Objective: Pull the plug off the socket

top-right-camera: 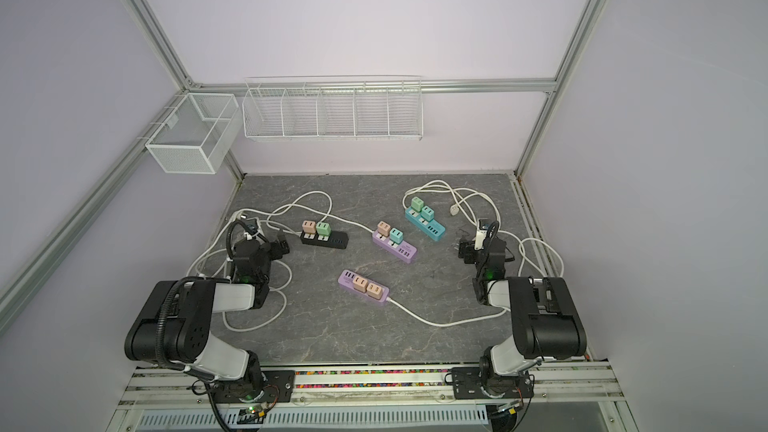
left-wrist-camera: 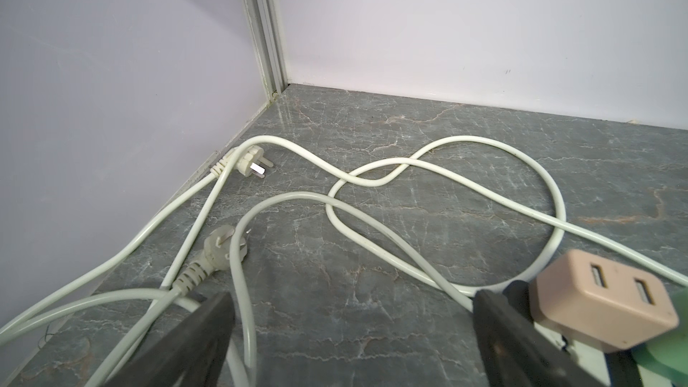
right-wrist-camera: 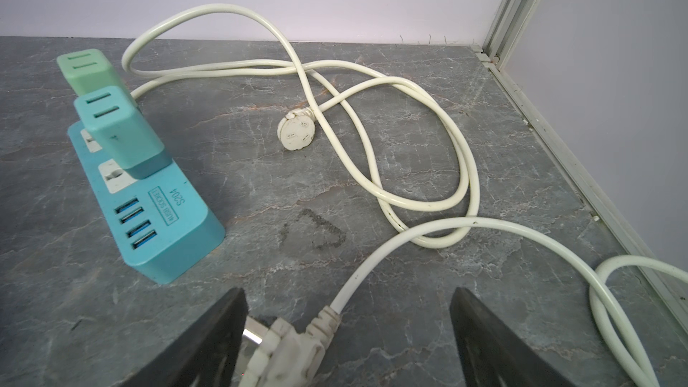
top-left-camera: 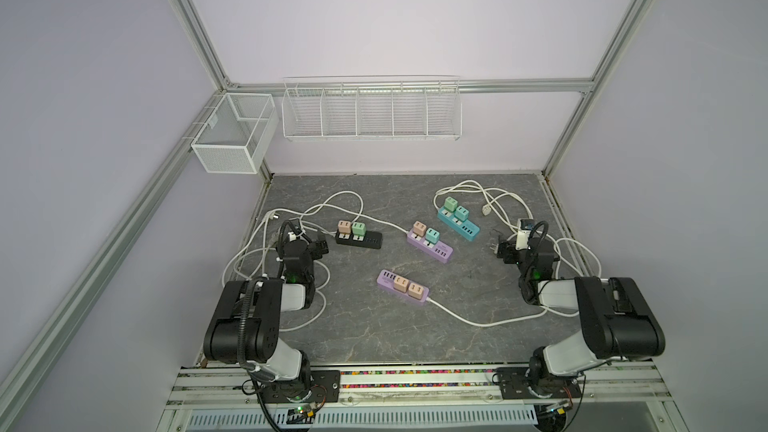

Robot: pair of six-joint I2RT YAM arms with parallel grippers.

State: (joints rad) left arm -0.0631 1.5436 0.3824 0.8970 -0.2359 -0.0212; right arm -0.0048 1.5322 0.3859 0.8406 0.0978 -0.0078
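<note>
We hold our left gripper [top-left-camera: 319,246] spread wide at nine o'clock of the black strip [top-left-camera: 368,241], probably lining up on its peach plug [top-left-camera: 344,226], which sits upright in the socket. Our right gripper [right-wrist-camera: 350,297], also spread and empty, hangs over a loose white plug [right-wrist-camera: 286,348]. White cords [left-wrist-camera: 366,182] loop around both arms and may snag.

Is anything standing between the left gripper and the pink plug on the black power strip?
Nothing visible does. The open left gripper is right beside the black power strip, the pink plug just outside its jaws. White cables lie flat on the table, not between them.
</note>
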